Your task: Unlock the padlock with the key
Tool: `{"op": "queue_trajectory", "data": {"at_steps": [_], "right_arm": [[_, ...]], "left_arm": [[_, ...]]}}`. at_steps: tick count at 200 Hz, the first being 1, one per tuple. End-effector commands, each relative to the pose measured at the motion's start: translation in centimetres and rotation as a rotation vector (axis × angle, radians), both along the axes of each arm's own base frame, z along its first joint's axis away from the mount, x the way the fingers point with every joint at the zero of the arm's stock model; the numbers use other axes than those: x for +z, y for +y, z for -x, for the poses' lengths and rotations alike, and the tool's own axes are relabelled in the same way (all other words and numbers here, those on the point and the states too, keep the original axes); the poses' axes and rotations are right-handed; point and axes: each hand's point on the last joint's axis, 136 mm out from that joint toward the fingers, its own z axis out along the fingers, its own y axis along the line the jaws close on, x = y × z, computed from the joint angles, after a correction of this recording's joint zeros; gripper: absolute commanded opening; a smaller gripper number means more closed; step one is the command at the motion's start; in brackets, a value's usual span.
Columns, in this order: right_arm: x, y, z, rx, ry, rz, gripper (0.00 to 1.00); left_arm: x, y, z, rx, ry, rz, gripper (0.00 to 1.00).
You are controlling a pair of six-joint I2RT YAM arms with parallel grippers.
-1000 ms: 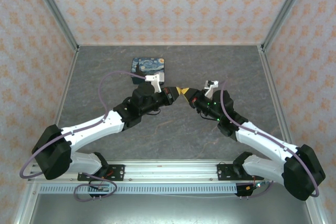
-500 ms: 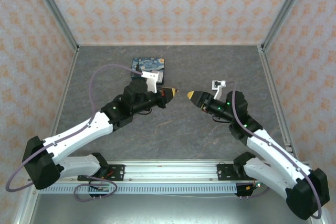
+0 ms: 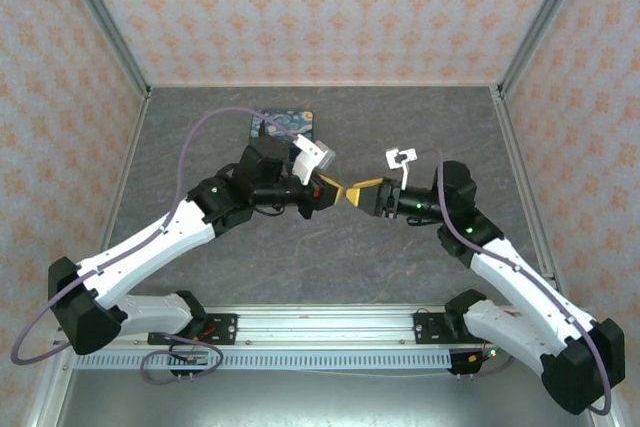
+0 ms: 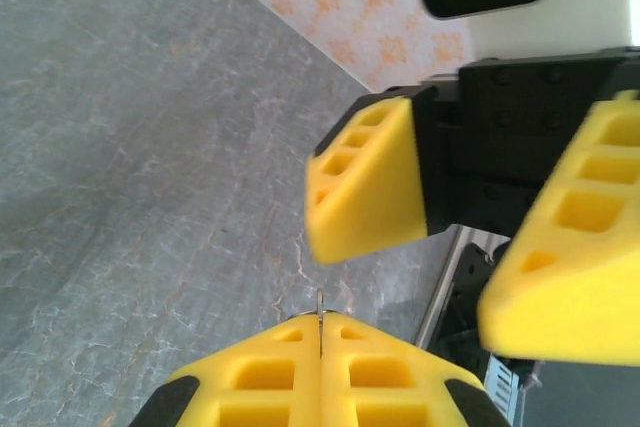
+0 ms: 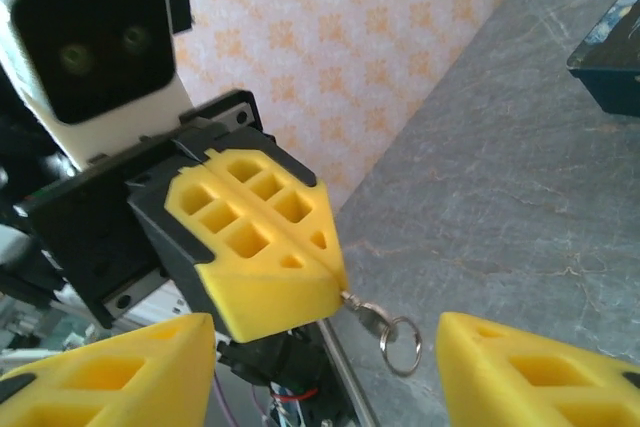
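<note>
My left gripper [image 3: 338, 190] is shut on the key [image 5: 364, 308], pinched between its yellow fingers. In the right wrist view the key's metal end and a small split ring [image 5: 402, 343] stick out of the left gripper [image 5: 338, 287]. In the left wrist view just a sliver of the key [image 4: 319, 303] shows above my shut left gripper [image 4: 320, 323]. My right gripper [image 3: 358, 193] is open and faces the left one tip to tip above the table. Its fingers [image 5: 120, 372] stand either side of the key without touching it. The padlock is out of view.
A blue-and-yellow starry-night tin [image 3: 284, 124] lies flat on the grey table [image 3: 430, 127] behind the left arm, and its corner [image 5: 610, 67] shows in the right wrist view. Patterned walls close three sides. A metal rail [image 3: 320, 327] runs along the near edge.
The right gripper went from shut to open. The two grippers drew apart, then came back tip to tip. The left wrist has rolled and risen slightly.
</note>
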Motion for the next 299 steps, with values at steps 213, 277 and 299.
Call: {"op": "queue_trajectory", "data": {"at_steps": [213,277,299], "right_arm": [[-0.8,0.3,1.6,0.052,-0.045,-0.048,0.38],[-1.0,1.0,1.6,0.070,-0.037,-0.042,0.32],[-1.0,1.1,1.6,0.066,-0.040,-0.041,0.27]], "left_arm": [[0.3,-0.5,0.6,-0.065,0.013,-0.005,0.00],[0.2,-0.5,0.6,-0.062,0.016,0.003,0.00],[0.2,-0.6,0.6,-0.064,0.017,0.002,0.00]]}}
